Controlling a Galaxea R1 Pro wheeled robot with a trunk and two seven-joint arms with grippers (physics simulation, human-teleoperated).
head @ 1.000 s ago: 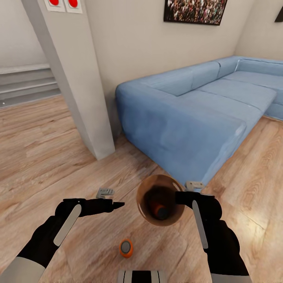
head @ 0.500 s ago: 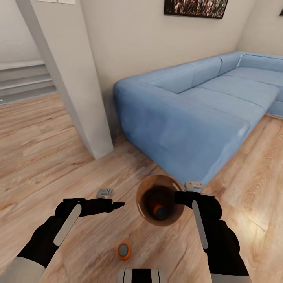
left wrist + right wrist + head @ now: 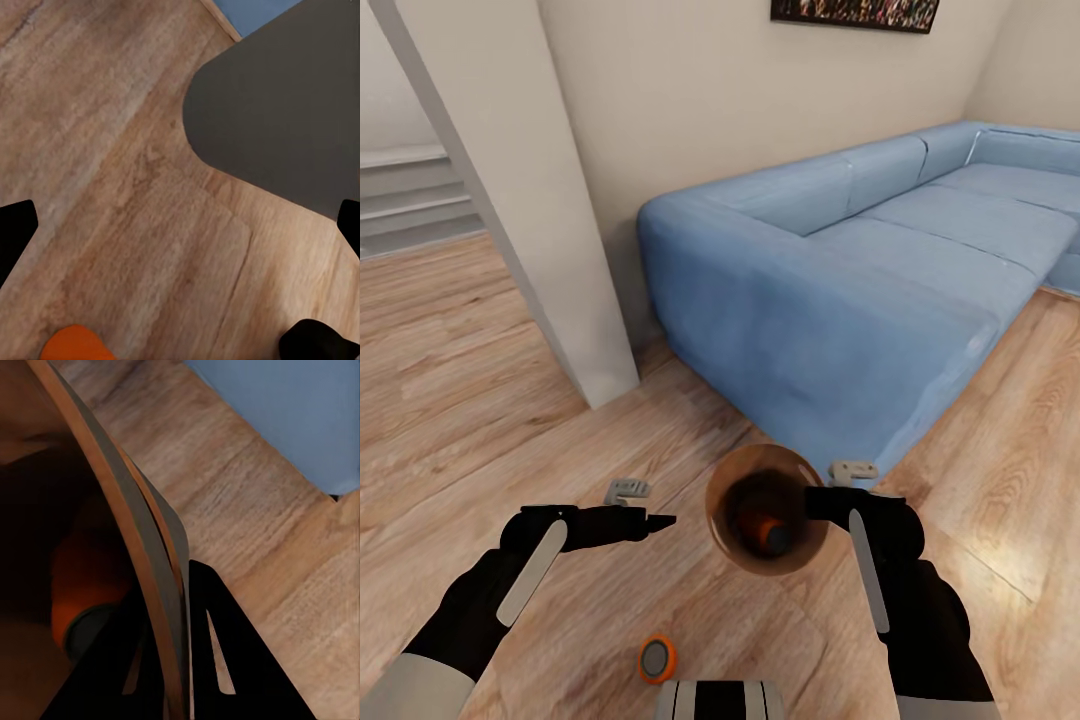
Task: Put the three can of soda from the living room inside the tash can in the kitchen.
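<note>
1. Right black gripper point(image 3: 822, 503) pinching the rim of the small round brown wooden bucket point(image 3: 732, 478), held above the floor; in the right wrist view, thin bucket wall point(image 3: 142, 547) clamped between the dark fingers point(image 3: 225, 660).
2. Left black gripper point(image 3: 650, 521) open, fingertips wide apart as seen from the left wrist, holding nothing, level with the bucket and apart from it.
3. One orange soda can with grey top point(image 3: 768, 533) lying inside the bucket, also seen in the right wrist view point(image 3: 86, 585).
4. One more orange soda can point(image 3: 656, 660) lying on the floor just in front of the robot base; orange edge point(image 3: 75, 343) in the left wrist view.
5. Pale wood plank floor point(image 3: 450, 400) all around, one big blue sofa point(image 3: 840, 290) ahead, white pillar point(image 3: 530, 200) at left, framed picture point(image 3: 855, 12) on the wall.
</note>
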